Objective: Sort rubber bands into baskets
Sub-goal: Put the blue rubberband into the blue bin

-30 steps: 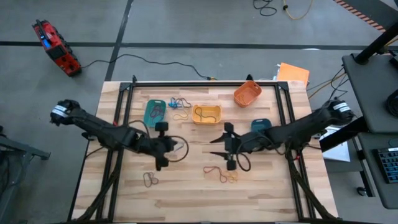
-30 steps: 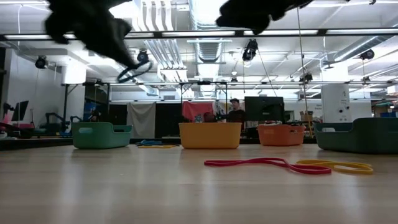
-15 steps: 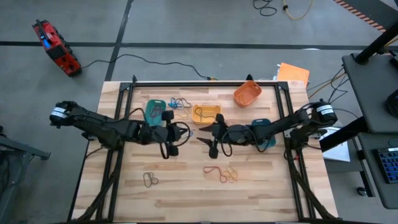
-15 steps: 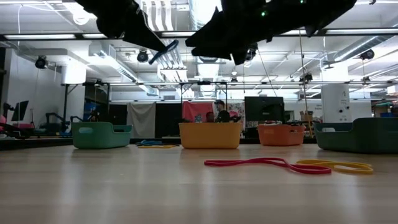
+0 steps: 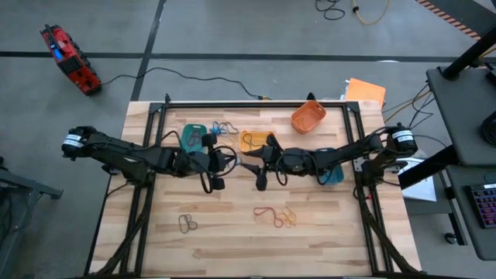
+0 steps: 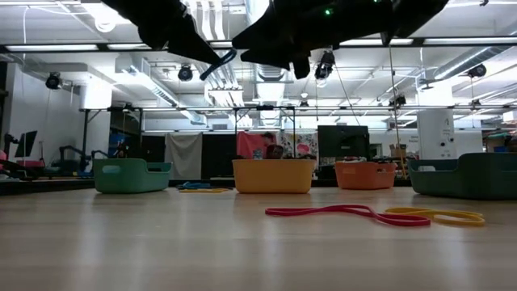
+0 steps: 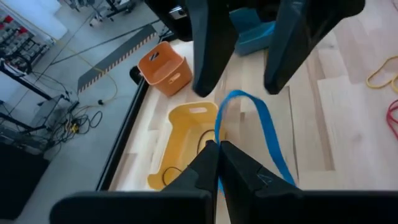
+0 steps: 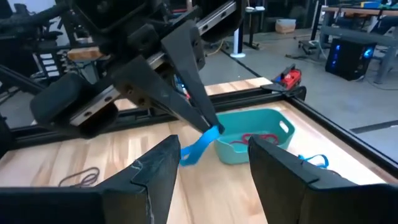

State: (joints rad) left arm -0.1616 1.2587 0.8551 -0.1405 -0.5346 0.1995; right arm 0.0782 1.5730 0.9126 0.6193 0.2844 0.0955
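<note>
the left gripper (image 7: 216, 163) has its jaws pinched fully together on a blue rubber band (image 7: 252, 124), and the loop sticks out forward past the tips, hanging free in the air above the table (image 5: 232, 232). the right gripper (image 8: 211, 171) faces it with its jaws spread wide and nothing in them; the blue band's free end hangs just ahead of that gap, not yet between the fingers. this looks like a handover: the blue basket (image 5: 329, 164) sits on the right arm's side, behind the right jaws, so the band is being offered across the middle rather than carried all the way.

beyond the left jaws lies the yellow basket (image 7: 180, 146) with a dark band inside, and further off the orange basket (image 7: 165, 67). behind the left jaws, seen from the right wrist, is the green basket (image 8: 252, 137) holding a red band. loose bands still lie on the wood nearer the front edge: a red band (image 6: 327, 212) and a yellow band (image 6: 436, 215) below the right jaws, and a dark band (image 5: 187, 224) below the left. the sorting is only partly done.
</note>
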